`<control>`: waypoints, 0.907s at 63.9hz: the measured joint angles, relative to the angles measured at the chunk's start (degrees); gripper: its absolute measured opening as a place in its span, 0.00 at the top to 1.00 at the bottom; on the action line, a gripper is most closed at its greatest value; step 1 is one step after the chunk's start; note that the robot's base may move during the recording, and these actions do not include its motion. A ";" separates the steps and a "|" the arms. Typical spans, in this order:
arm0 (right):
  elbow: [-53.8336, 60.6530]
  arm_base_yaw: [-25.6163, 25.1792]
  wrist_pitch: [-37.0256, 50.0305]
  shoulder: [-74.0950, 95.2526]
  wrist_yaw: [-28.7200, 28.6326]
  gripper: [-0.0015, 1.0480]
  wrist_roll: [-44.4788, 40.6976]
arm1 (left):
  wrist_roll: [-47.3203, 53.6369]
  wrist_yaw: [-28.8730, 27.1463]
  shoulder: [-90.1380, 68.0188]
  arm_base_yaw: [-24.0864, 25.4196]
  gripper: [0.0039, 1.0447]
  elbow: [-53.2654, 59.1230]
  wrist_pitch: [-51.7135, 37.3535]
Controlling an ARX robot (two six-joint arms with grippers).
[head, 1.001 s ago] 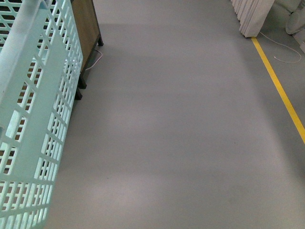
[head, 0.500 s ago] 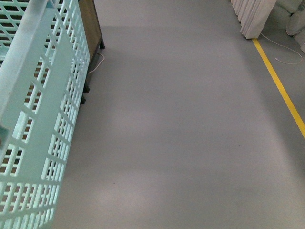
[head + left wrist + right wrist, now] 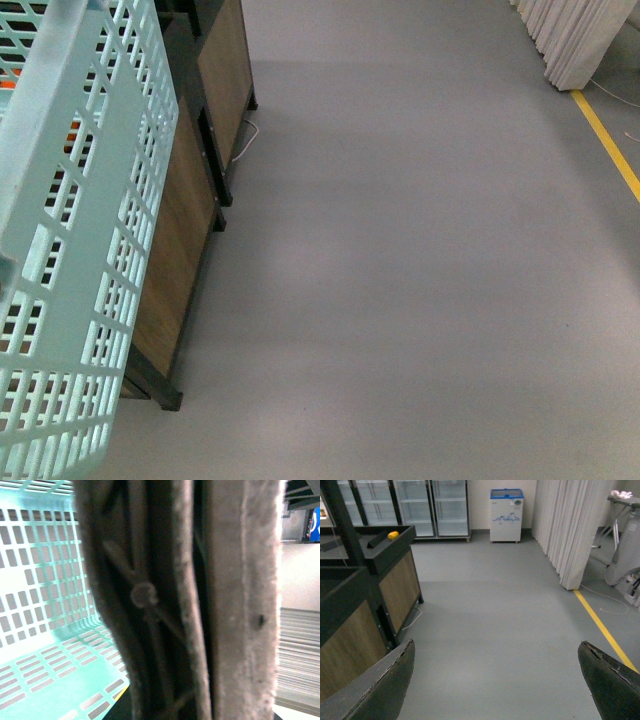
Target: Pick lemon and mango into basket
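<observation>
Has turned toward the wooden display stand [image 3: 185, 250], now looming behind the basket [image 3: 90, 250]. Holds right fingers [image 3: 380, 685] apart, empty; cannot tell for the left fingers. Shows a likely lemon [image 3: 393, 535] on the stand, well ahead of the right fingers; picking not started.

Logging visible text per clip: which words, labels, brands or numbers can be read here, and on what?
No text is readable.
Blue print on the white chest freezer: too small and blurred to read.
White mark on the blue object in the left wrist view: cut off, unreadable.
Front view: none.
</observation>
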State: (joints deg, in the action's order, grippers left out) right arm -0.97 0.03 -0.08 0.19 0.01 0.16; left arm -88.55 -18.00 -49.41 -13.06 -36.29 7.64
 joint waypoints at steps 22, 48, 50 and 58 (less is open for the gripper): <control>0.00 0.00 0.00 0.02 0.11 0.08 0.00 | 0.20 -0.02 -0.07 0.00 0.86 0.02 0.00; 0.00 0.00 0.00 0.02 0.17 0.08 0.00 | 0.17 -0.02 0.02 0.00 0.86 0.02 0.00; 0.00 0.00 0.00 0.02 0.04 0.08 0.00 | 0.17 0.00 0.02 0.00 0.86 0.02 0.00; 0.00 0.00 0.02 0.02 0.00 0.08 0.00 | 0.22 -0.04 0.02 0.00 0.86 0.02 0.00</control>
State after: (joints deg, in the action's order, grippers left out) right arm -0.97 0.03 -0.05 0.21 0.01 0.16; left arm -88.33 -18.04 -49.39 -13.06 -36.27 7.64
